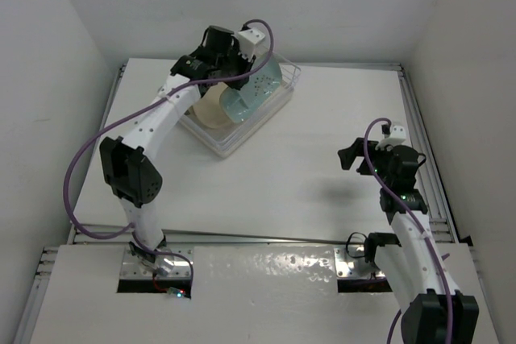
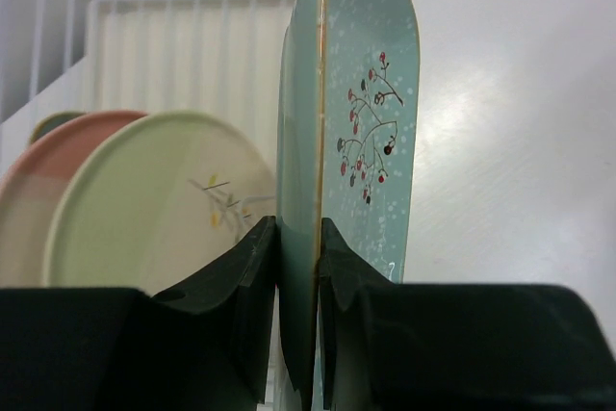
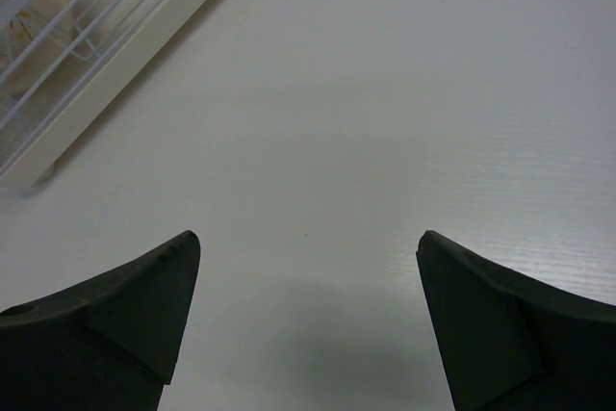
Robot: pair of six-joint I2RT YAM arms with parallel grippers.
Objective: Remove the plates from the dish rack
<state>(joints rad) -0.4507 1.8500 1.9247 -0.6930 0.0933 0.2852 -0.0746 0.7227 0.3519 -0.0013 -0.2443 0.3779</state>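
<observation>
From above, the left arm reaches to the rack (image 1: 234, 141) near the back of the worktop (image 1: 322, 110). The left fingers (image 1: 239, 78) meet a mint plate (image 1: 260, 90) that tilts above the rack, with a yellow plate (image 1: 211, 109) beside it. The right fingers (image 1: 349, 157) hang over bare worktop, well apart from the rack.

At the left wrist, the fingers pinch the mint plate's edge, the plate upright between them. The yellow plate and a pink plate (image 2: 24, 194) stand in the rack to its left.

At the right wrist, the fingers are spread wide and hold nothing. The rack's corner shows at upper left.
</observation>
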